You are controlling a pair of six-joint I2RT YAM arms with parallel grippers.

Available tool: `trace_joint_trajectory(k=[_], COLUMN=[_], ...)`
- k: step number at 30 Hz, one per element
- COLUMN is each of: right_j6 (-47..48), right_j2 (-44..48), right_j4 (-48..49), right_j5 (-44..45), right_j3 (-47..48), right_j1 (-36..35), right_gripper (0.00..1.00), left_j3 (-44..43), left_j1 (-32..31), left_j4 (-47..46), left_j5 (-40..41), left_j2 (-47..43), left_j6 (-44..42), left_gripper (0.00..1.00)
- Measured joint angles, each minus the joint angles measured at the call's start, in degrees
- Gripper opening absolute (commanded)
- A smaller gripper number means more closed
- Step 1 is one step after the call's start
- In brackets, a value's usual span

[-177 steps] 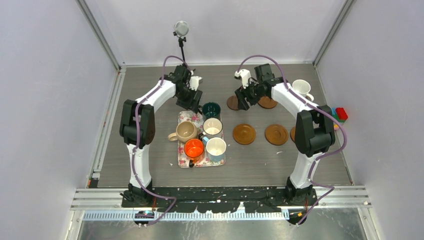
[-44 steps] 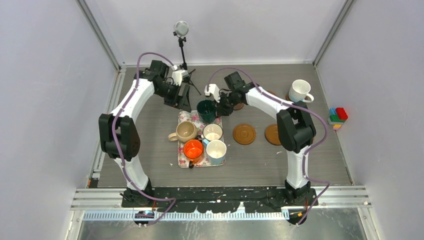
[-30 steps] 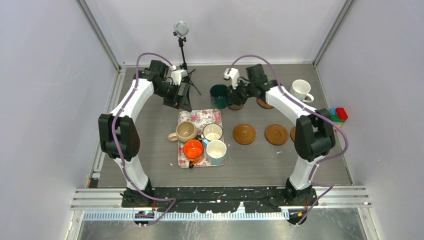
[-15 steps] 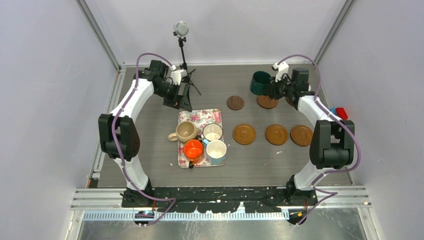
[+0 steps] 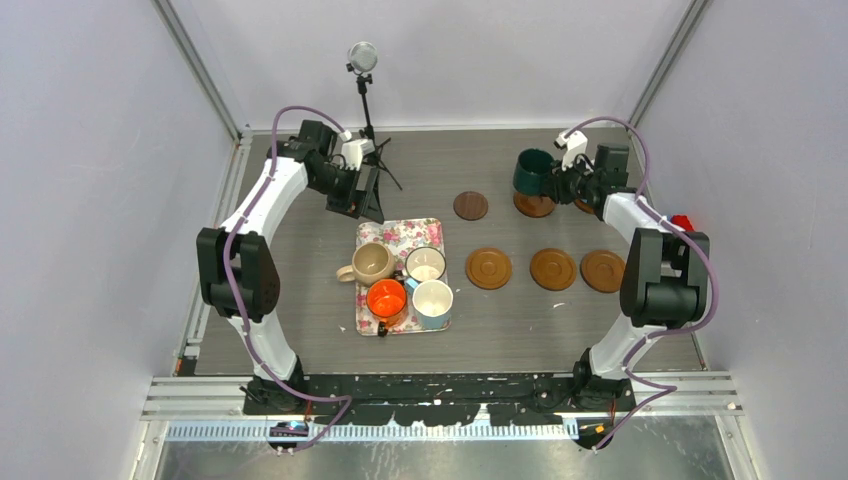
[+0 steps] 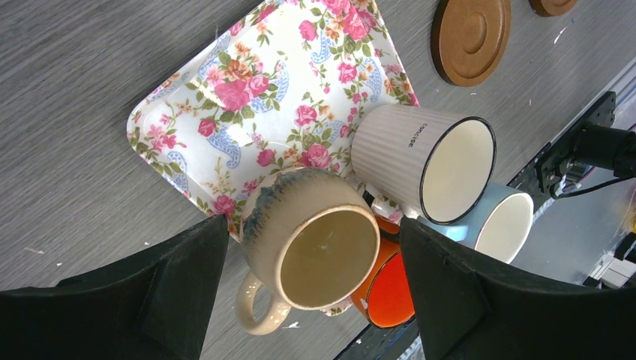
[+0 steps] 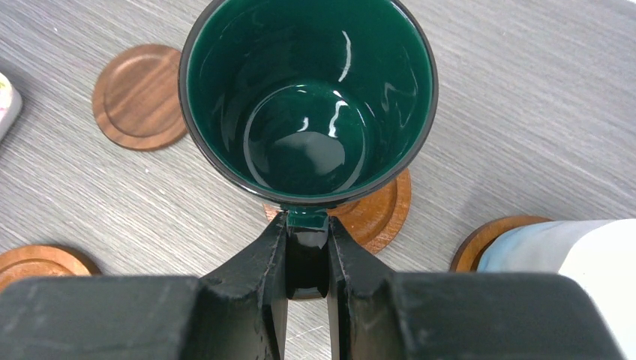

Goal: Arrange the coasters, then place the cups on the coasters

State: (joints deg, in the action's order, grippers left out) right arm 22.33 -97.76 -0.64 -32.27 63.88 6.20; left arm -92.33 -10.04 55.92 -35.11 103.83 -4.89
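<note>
My right gripper [image 7: 307, 251] is shut on the handle of the dark green cup [image 7: 307, 97], which is upright over an orange-brown coaster [image 7: 379, 214] at the back right [image 5: 533, 205]; whether they touch is unclear. A white cup [image 7: 570, 251] stands on another coaster [image 7: 487, 240] beside it. The small dark coaster [image 5: 470, 205] lies to the left, and three coasters form a row [image 5: 488, 268] [image 5: 553, 269] [image 5: 603, 271]. My left gripper [image 6: 313, 225] hangs open above the beige cup [image 6: 315, 247]. The ribbed white [image 6: 420, 157], orange [image 6: 390, 289] and light blue [image 6: 502, 221] cups crowd to the right and in front of it.
The floral tray [image 5: 385, 232] carries the four cups left of centre. A small tripod stand [image 5: 362, 60] rises at the back, close to my left arm. Coloured bricks [image 5: 683, 222] sit by the right wall. Side walls close in the table.
My right arm lifted the green cup off the tray and carried it right, settling over the back-right coaster. The left arm pulled back from the tray's far end and has held still since.
</note>
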Motion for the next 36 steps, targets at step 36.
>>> trace_joint_trajectory(k=[36], right_j6=[11.63], right_j2=[-5.40], right_j4=[-0.13], right_j5=[-1.57], right_j3=[-2.10], right_j1=[3.78], right_gripper=[0.38], left_j3=[0.02], left_j1=[0.00], left_j4=[0.02], left_j5=[0.61], left_j2=[0.00], left_j6=[-0.02], left_gripper=[0.86])
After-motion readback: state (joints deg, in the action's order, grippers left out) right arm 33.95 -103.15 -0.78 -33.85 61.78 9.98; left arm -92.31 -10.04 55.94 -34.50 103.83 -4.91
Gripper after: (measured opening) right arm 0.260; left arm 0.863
